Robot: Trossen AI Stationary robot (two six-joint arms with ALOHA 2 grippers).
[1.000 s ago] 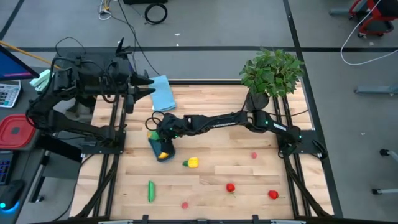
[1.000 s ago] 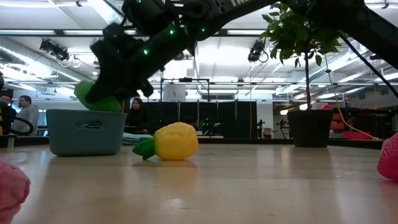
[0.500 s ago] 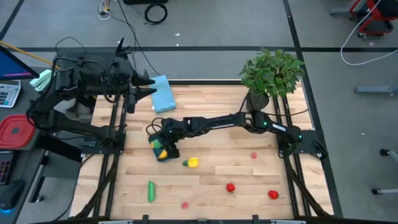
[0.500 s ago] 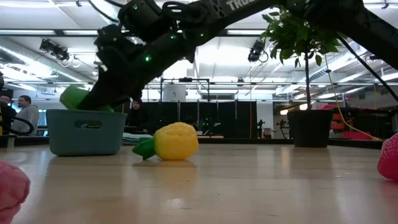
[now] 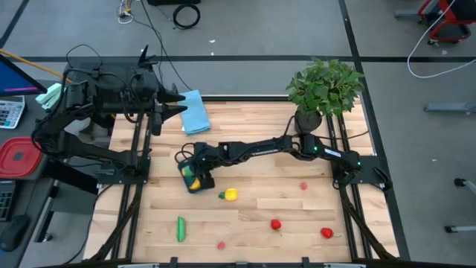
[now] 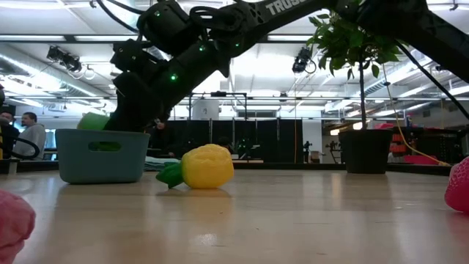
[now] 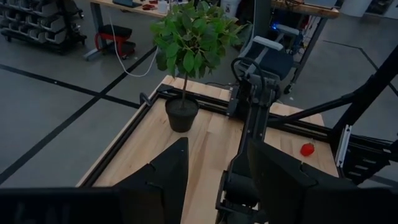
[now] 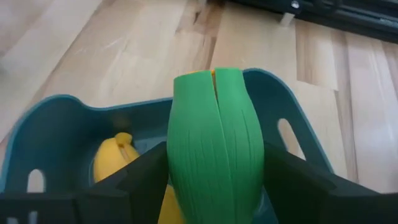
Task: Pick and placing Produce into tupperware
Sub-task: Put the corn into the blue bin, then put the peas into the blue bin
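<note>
The teal-blue tupperware (image 5: 195,179) (image 6: 102,155) stands left of the table's middle, with a yellow banana (image 8: 118,163) lying inside it. My right gripper (image 8: 214,186) (image 5: 196,167) reaches over it from the right, shut on a green ribbed piece (image 8: 214,134) with a yellow tip. In the low view this green piece (image 6: 92,121) shows just above the tub's rim. A yellow piece with green stem (image 5: 229,195) (image 6: 205,166), a green piece (image 5: 180,228) and small red ones (image 5: 276,224) lie on the table. My left gripper (image 7: 214,180) (image 5: 177,105) waits open at the far left. My right gripper pinches the green piece by its two long sides (image 8: 177,174), one finger (image 8: 127,190) on each. It comes slanting down from the table's right. The piece sticks out past the fingers into the tub's opening; the tub wall hides whether it touches anything inside.
A potted plant (image 5: 324,88) stands at the far right corner, and a light blue cloth (image 5: 194,112) lies at the far left. More red pieces (image 5: 326,233) lie near the front edge. A red container (image 5: 18,156) sits off the table's left side.
My right gripper has moved down toward the tub, staying shut on the green piece. The piece, first well above the rim, has sunk until only its top shows over the tub's rim in the low view.
</note>
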